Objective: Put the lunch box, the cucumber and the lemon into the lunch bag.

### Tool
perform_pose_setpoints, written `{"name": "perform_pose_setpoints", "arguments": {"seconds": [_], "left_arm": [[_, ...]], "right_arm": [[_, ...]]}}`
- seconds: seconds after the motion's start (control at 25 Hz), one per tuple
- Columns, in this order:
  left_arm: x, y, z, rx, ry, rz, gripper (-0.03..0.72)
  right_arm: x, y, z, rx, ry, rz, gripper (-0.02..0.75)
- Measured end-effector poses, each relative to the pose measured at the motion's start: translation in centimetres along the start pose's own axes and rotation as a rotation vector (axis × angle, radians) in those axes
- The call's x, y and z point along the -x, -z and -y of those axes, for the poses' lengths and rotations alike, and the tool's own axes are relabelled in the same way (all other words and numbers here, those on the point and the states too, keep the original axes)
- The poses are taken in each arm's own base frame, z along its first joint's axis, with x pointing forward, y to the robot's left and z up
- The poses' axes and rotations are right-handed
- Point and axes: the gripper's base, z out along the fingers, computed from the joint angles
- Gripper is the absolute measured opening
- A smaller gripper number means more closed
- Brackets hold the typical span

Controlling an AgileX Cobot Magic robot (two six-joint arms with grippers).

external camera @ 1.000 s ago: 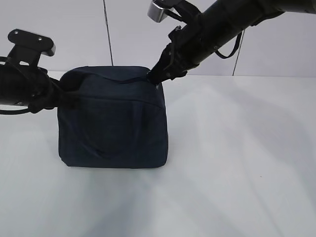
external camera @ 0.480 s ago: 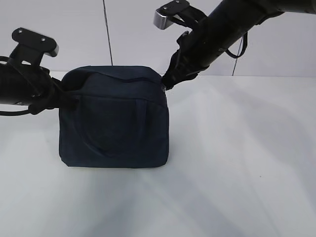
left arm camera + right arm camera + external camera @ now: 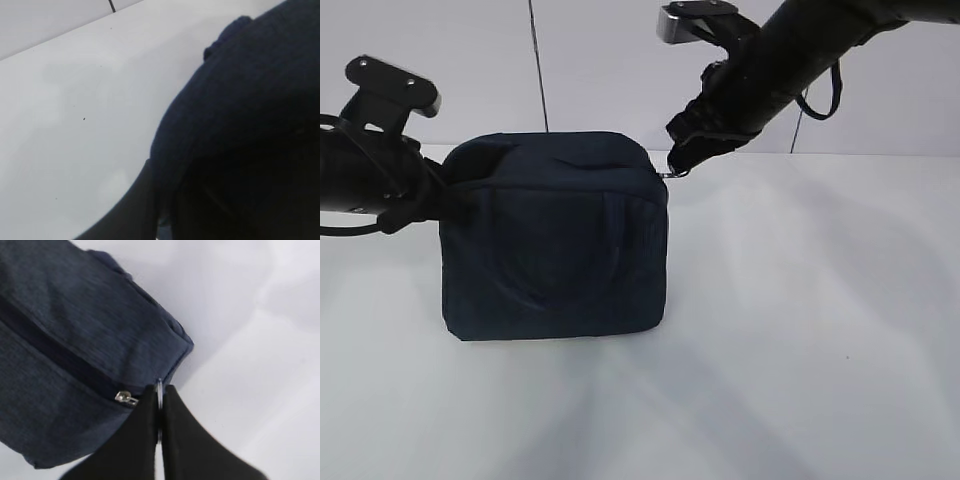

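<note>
The dark navy lunch bag [image 3: 555, 240] stands upright on the white table, left of centre, with its top drawn closed. My right gripper [image 3: 678, 165] is at the bag's upper right corner, shut on the metal ring pull [image 3: 159, 387] of the zipper. The zipper slider [image 3: 125, 398] sits just left of the fingers, near the end of the zipper line. My left gripper [image 3: 455, 200] presses into the bag's upper left side, shut on the navy fabric [image 3: 250, 100]. The lunch box, the cucumber and the lemon are out of view.
The white table [image 3: 800, 330] stretches in front of and to the right of the bag. A pale wall with a dark vertical seam [image 3: 538, 60] rises behind. Both black arms hang over the bag's two ends.
My right gripper has moved right with the ring pull, drawing the zipper to the bag's right corner. The bag's top has evened out. The left arm has barely moved.
</note>
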Motion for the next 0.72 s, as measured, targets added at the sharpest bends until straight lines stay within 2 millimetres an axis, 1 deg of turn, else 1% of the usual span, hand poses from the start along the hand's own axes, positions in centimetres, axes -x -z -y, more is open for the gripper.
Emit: {"name": "perform_pose_setpoints", "arguments": {"seconds": [0.12,0.24,0.48,0.72], "left_arm": [[0.0,0.0,0.0,0.002,-0.004,0.000,0.011],[0.1,0.0,0.0,-0.002,-0.004,0.003,0.011],[0.1,0.0,0.0,-0.002,-0.006,0.003,0.011],[0.1,0.0,0.0,-0.002,-0.006,0.003,0.011]], "right_arm": [[-0.3,0.3,0.8,-0.016,-0.078,-0.001,0.005],[-0.4,0.4,1.2,-0.022,-0.130,0.001,0.005],[-0.4,0.4,1.1,-0.018,-0.140,-0.005,0.005],[-1.0,-1.5,1.8,-0.008,-0.158,-0.030,0.005]]}}
